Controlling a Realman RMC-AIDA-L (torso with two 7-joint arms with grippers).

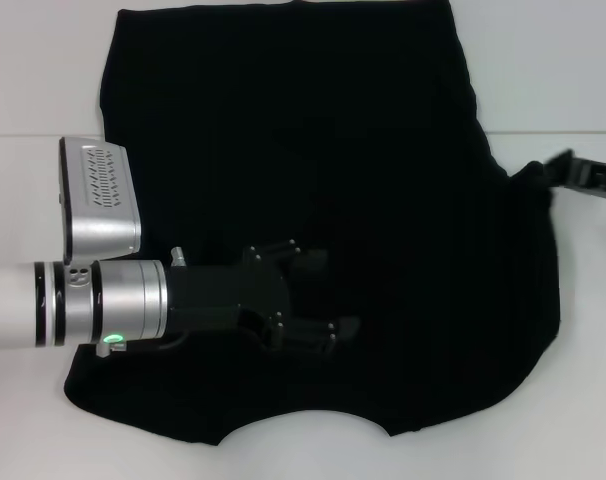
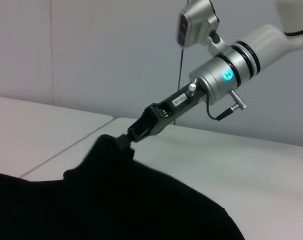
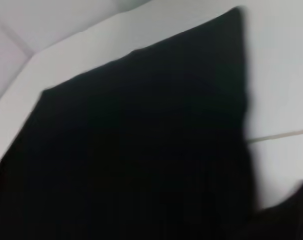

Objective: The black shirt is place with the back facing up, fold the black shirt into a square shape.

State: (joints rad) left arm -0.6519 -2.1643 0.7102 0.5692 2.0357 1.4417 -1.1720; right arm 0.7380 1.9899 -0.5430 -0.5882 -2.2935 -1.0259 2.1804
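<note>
The black shirt (image 1: 313, 130) lies spread on the white table (image 1: 563, 60), its curved neckline at the near edge. My left gripper (image 1: 333, 295) hovers over the shirt's near middle, its two black fingers (image 1: 313, 260) apart with nothing between them. My right gripper (image 1: 550, 172) is at the shirt's right edge. In the left wrist view the right gripper (image 2: 127, 139) pinches a raised peak of the shirt (image 2: 116, 200), lifting it a little off the table. The right wrist view shows the shirt (image 3: 141, 150) on the table.
A seam line (image 1: 563, 133) runs across the white table behind the right gripper. Bare white table surrounds the shirt on the left, right and near sides. A plain wall (image 2: 91, 50) stands behind the table.
</note>
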